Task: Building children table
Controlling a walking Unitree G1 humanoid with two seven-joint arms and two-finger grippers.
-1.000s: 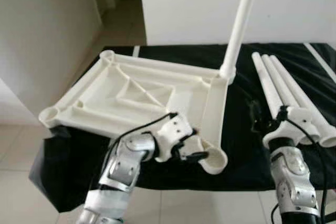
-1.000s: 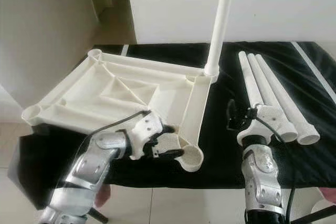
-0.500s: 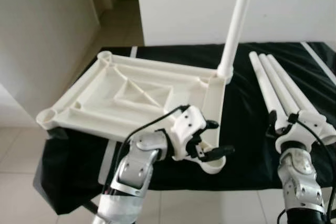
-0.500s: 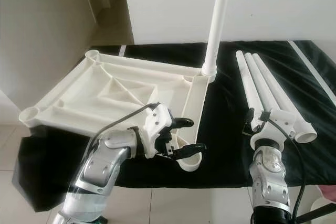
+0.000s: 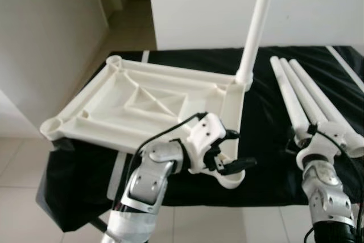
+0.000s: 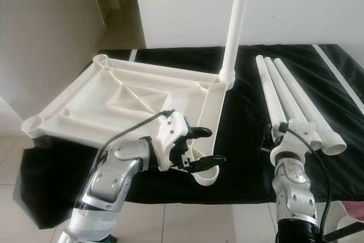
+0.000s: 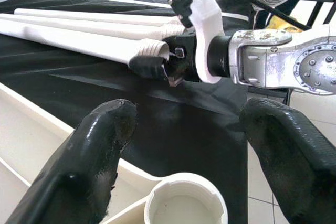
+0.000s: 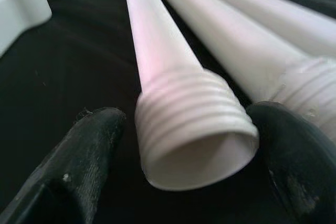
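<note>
On the black-draped tabletop, a white ribbed plastic table panel lies upside down, its moulded underside facing up, with round sockets at its corners. One white plastic tube leg already stands upright in the far corner socket nearest the robot's right. Three loose white plastic legs lie side by side on the cloth to the right of the panel, their threaded ends pointing toward the robot.

The left claw hovers at the near right corner of the panel, its two black fingers spread apart on either side of the empty round socket and gripping nothing. In the left wrist view the socket sits just below and between the fingers.

The right claw is at the near end of the leftmost loose leg, its fingers apart and flanking the threaded end; whether they touch it cannot be told.
</note>
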